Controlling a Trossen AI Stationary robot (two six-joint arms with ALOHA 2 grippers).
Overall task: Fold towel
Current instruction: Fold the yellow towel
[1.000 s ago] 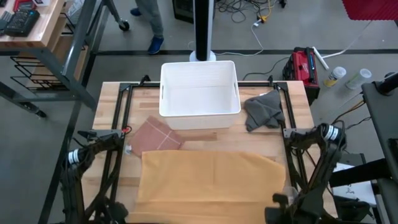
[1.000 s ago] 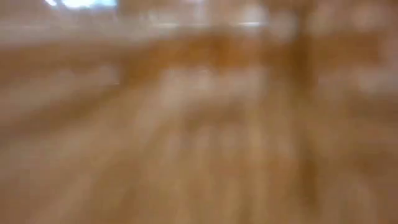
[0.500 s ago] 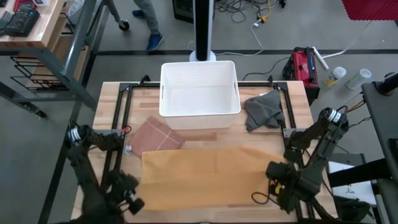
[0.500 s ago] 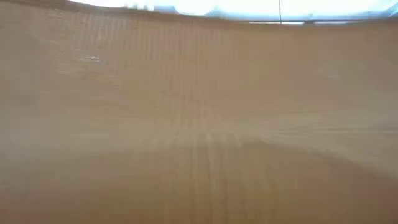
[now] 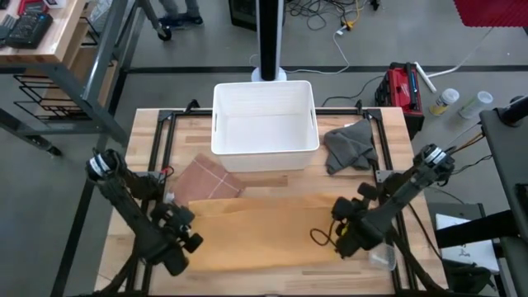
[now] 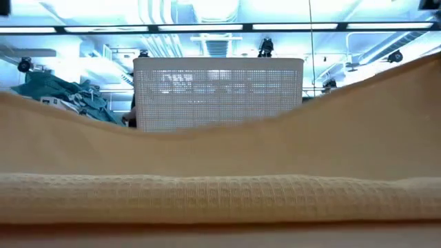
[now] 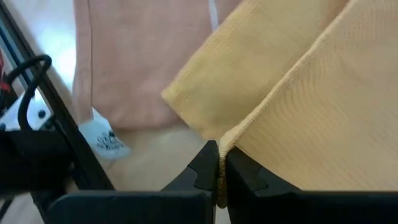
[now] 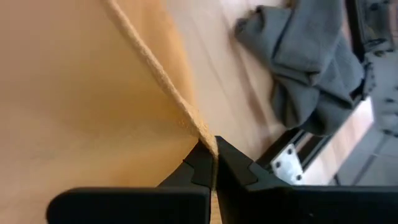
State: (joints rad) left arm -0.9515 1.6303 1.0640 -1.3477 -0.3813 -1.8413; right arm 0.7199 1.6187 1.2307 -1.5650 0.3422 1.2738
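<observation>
First fold in hand: near edge lifted, 2 corners pinched.

I have the left gripper (image 5: 183, 241) and right gripper (image 5: 340, 238) each clamped on the yellow towel (image 5: 264, 235) over the surface (image 5: 148, 132); next I judge both must carry that edge evenly toward the white bin (image 5: 265, 117).

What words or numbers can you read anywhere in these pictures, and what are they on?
None can be read.
Small white tag beside the pink cloth: dark print, too blurred to read.
Red case on the floor by the table: any marking is too small to read.
Yellow towel, white bin and gray cloth: no writing shows.
</observation>
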